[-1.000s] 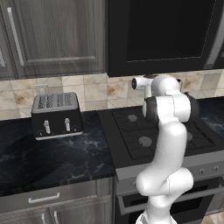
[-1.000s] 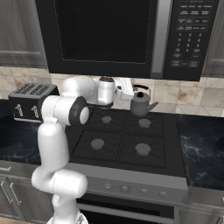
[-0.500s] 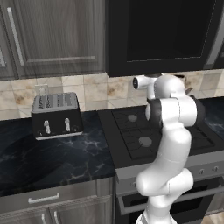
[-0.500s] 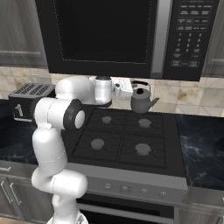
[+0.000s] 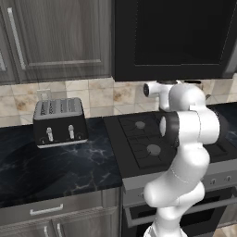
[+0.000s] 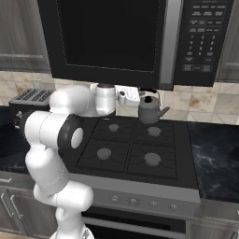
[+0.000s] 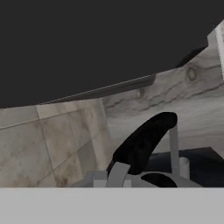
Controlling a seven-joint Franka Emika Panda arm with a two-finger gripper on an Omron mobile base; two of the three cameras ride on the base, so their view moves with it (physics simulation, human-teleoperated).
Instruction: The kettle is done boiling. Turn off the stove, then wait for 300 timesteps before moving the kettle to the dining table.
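Observation:
The small grey kettle [image 6: 150, 112] hangs by its black arched handle over the back of the stove [image 6: 135, 144], clear of the grates, with the back right burner cap showing below it. My gripper [image 6: 144, 92] sits at the top of that handle, shut on it. In the hand view the black handle [image 7: 144, 138] runs up from the bottom centre, with the lid knob [image 7: 184, 166] to its right. The dining table is out of view.
A black toaster [image 5: 60, 122] stands on the black marble counter [image 5: 55, 169] left of the stove. The dark hood [image 5: 171, 39] and microwave [image 6: 140, 39] hang low over the cooktop, close above my hand. A tiled wall [image 6: 205, 102] lies right behind the kettle.
My elbow has swung a little left and lower. The hand and the kettle stay at about the same spot over the back of the stove.

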